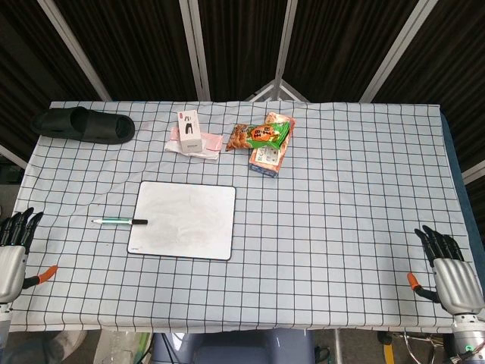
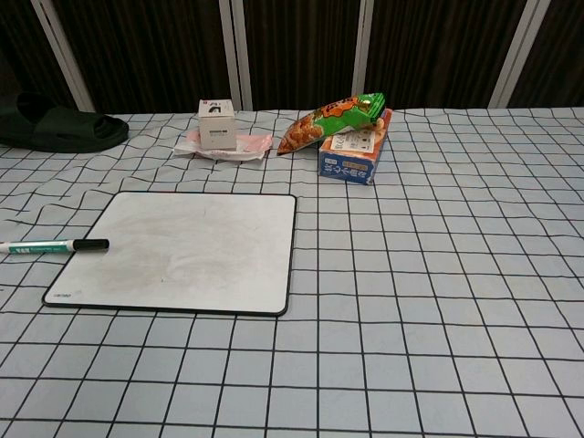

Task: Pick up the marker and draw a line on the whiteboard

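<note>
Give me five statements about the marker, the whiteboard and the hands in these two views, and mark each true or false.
1. The marker lies with its black cap end on the left edge of the whiteboard. True.
2. The left hand holds the marker. False: it holds nothing, fingers apart, at the table's near-left edge, well apart from the marker.
3. A bold line is drawn across the whiteboard. False: the board shows only faint smudges.
4. The green snack bag rests on a box beyond the whiteboard. True.
5. The right hand presses on the whiteboard. False: it is at the table's near-right edge, far from the board.
</note>
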You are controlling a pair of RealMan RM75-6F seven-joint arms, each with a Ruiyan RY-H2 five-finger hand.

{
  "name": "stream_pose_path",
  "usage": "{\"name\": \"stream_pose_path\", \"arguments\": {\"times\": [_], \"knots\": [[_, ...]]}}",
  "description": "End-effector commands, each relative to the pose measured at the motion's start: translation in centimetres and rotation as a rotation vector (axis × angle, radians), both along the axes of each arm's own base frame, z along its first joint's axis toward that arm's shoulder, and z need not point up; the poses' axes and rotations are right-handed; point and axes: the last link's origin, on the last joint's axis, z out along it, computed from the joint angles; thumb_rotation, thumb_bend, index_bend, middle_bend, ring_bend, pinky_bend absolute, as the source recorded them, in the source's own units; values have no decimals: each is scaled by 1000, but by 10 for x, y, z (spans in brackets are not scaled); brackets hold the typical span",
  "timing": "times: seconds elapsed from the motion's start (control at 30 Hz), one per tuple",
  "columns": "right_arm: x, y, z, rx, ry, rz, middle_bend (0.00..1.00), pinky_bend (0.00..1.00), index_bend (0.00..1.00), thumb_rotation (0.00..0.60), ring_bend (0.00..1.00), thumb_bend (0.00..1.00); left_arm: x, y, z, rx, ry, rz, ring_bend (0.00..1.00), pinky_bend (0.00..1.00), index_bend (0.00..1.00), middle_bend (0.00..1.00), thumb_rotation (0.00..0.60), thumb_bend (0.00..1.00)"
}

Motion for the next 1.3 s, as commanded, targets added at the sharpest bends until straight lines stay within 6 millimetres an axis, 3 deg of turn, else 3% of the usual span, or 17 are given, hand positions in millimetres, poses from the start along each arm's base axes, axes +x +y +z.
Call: {"name": "stream_pose_path", "arguments": {"times": [0.03, 0.4, 0.47, 0.63, 0.7, 1.0, 1.3], "knots": [[0, 0, 0, -1, -1, 1, 0, 0, 0, 600, 0, 354, 0, 0, 0, -2, 1, 2, 0, 0, 0, 0, 600, 71], [2, 0, -1, 0, -11, 3, 0, 0, 0, 600, 0, 354, 0, 9, -8, -56, 28, 11, 0, 0, 4, 0, 600, 83], [1, 0, -1, 2, -10, 2, 0, 0, 0, 600, 0, 354, 1, 18, -10, -74, 29, 18, 0, 0, 42, 0, 600, 112], [1, 0, 0, -5, -17, -4, 0, 0, 0, 600, 0, 354, 7, 52, -20, -125, 38, 35, 0, 0, 301, 0, 600, 260], [0, 0, 0, -5, -20, -5, 0, 0, 0, 600, 0, 354, 9, 68, -28, -152, 51, 40, 0, 0, 339, 0, 600, 297], [-1, -1, 1, -6, -23, -13, 0, 0, 0, 600, 0, 354, 13, 123, -76, -271, 121, 72, 0, 0, 427, 0, 600, 400], [-3, -2, 2, -14, -29, -24, 0, 0, 0, 600, 0, 353, 13, 144, -107, -335, 154, 97, 0, 0, 436, 0, 600, 419]]}}
